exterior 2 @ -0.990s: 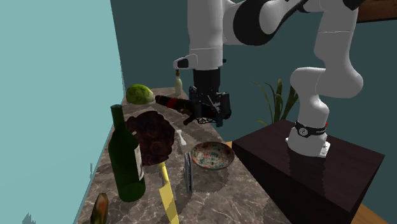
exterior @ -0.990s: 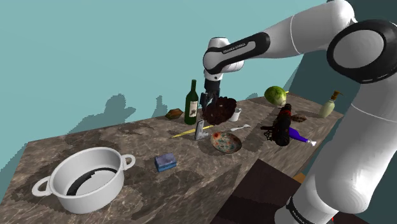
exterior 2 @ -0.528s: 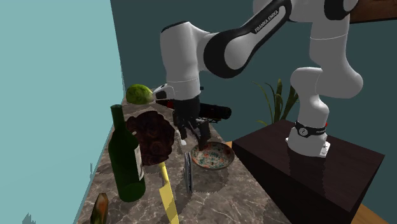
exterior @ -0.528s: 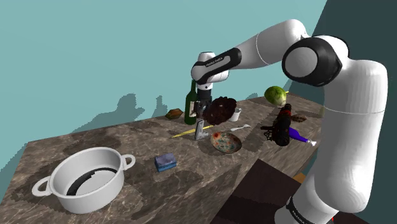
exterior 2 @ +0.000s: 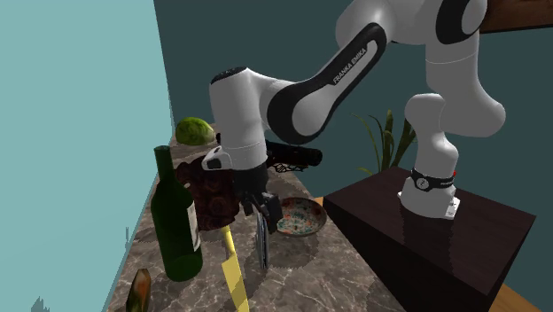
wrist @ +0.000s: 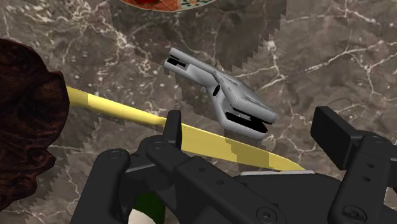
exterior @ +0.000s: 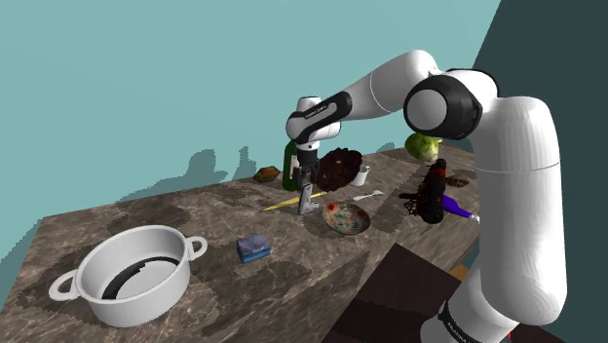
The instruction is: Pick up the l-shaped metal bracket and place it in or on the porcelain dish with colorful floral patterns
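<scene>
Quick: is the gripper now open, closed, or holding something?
Gripper: open, holding nothing; the grey bracket lies untouched ahead of it.

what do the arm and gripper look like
The arm has rounded white links with black joints; one dark segment carries white Franka Emika lettering. The gripper is all black and blocky, with two flat fingers and round screw heads.

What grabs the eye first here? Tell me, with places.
The white arm bends low over the marble counter, its open fingers hanging over a grey bracket that lies beside a yellow strip. Next to the bracket sits the flowered dish, and a big white pot stands at the shoulder view's lower left.
</scene>
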Controlling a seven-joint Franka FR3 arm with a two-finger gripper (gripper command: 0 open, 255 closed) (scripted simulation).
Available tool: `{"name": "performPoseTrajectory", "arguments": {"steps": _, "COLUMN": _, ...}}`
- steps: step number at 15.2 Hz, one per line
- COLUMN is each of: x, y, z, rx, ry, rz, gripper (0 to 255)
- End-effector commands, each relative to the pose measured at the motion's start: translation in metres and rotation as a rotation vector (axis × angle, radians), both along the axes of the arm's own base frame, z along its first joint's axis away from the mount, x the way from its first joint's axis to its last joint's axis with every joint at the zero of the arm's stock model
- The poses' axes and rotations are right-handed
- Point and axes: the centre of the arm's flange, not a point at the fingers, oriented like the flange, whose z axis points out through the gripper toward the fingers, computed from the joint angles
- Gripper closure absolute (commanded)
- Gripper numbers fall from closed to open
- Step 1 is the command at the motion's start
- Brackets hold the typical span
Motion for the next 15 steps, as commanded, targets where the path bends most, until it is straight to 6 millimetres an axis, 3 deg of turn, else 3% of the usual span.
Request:
{"name": "performPoseTrajectory", "arguments": {"steps": 1, "x": -0.0024, "y": 0.0011, "z": -0.0106, "rx": 0.0, "ry": 0.0, "rz": 0.0, "gripper": 0}}
{"name": "performPoseTrajectory", "arguments": {"steps": 2, "x": -0.0036, "y": 0.0015, "z": -0.0188, "rx": 0.0, "ry": 0.0, "rz": 0.0, "gripper": 0}}
{"name": "performPoseTrajectory", "arguments": {"steps": 10, "x": -0.0035, "y": 0.0014, "z": -0.0187, "rx": 0.0, "ry": 0.0, "rz": 0.0, "gripper": 0}}
{"name": "performPoseTrajectory", "arguments": {"steps": 11, "x": -0.0035, "y": 0.0014, "z": -0.0187, "rx": 0.0, "ry": 0.0, "rz": 0.0, "gripper": 255}}
{"name": "performPoseTrajectory", "arguments": {"steps": 15, "x": -0.0035, "y": 0.0014, "z": -0.0187, "rx": 0.0, "ry": 0.0, "rz": 0.0, "gripper": 255}}
